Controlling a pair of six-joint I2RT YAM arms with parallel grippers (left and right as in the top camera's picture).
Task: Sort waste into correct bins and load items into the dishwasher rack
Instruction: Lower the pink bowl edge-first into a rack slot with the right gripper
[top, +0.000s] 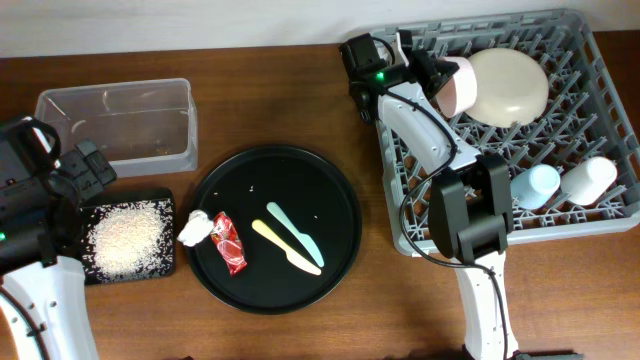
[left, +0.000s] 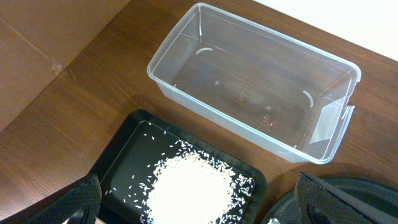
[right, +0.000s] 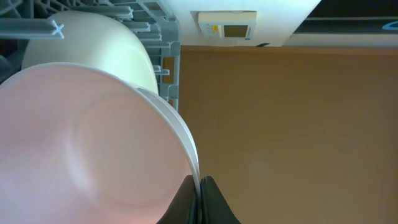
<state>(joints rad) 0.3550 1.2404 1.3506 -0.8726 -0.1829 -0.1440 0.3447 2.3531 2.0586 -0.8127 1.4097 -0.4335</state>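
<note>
My right gripper (top: 432, 78) is shut on the rim of the pinkish-white bowl (top: 458, 84), held on edge over the grey dishwasher rack (top: 600, 215), next to the cream plate (top: 510, 85). In the right wrist view the fingers (right: 200, 186) pinch the bowl (right: 81, 155), with the plate (right: 118, 43) behind. A light blue cup (top: 533, 184) and a white cup (top: 590, 178) lie in the rack. My left gripper (left: 199, 208) is open above the black tray (left: 127, 152) holding the rice heap (left: 189, 186). The clear tub (left: 249, 81) is empty. The tissue (top: 195, 229), red wrapper (top: 229, 243), yellow utensil (top: 285, 246) and mint utensil (top: 295, 233) lie on the round tray.
The large round black tray (top: 275, 165) sits mid-table between the bins and the rack. The clear tub (top: 115, 125) stands behind the shallow black tray (top: 165, 195) at the left. My right arm stretches along the rack's left side.
</note>
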